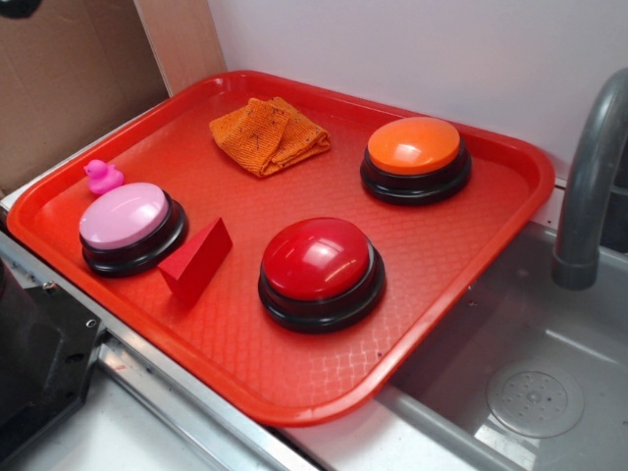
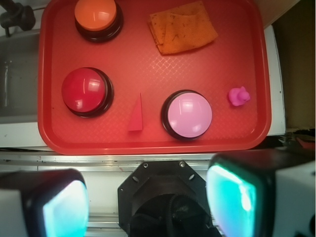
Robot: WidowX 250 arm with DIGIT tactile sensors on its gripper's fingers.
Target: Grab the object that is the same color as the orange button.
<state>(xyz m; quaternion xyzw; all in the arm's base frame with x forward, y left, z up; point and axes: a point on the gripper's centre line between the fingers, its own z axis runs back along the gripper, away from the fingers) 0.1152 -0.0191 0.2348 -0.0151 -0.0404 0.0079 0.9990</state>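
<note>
Two gripper fingers (image 2: 237, 195) fill the bottom of the wrist view, one at each lower corner, set wide apart with nothing between them; the gripper (image 2: 148, 200) is released and holds nothing. It hangs over the metal ledge short of the red tray (image 2: 247, 133), not over the tray itself.

Closest to the tray's near edge, in the wrist view, stand the red wedge block (image 2: 136, 117) and the pink-topped button (image 2: 189, 114), just beside each other but apart. At the same depth, near the right edge, sits the small pink rubber duck (image 2: 238, 96). Left of the wedge, a little farther in, is the red-topped button (image 2: 87, 91), toward the tray's left edge.

Along the far edge lie the task's things. The orange button (image 2: 97, 16), glossy dome on a black base, sits by the far left corner. The orange knitted cloth (image 2: 181, 27) lies folded and flat on the tray, right of that button and well apart from it, toward the far right corner. Nothing touches it.

Beyond the tray's left edge, a grey sink basin (image 1: 535, 392) and a grey faucet (image 1: 589, 177) show.
</note>
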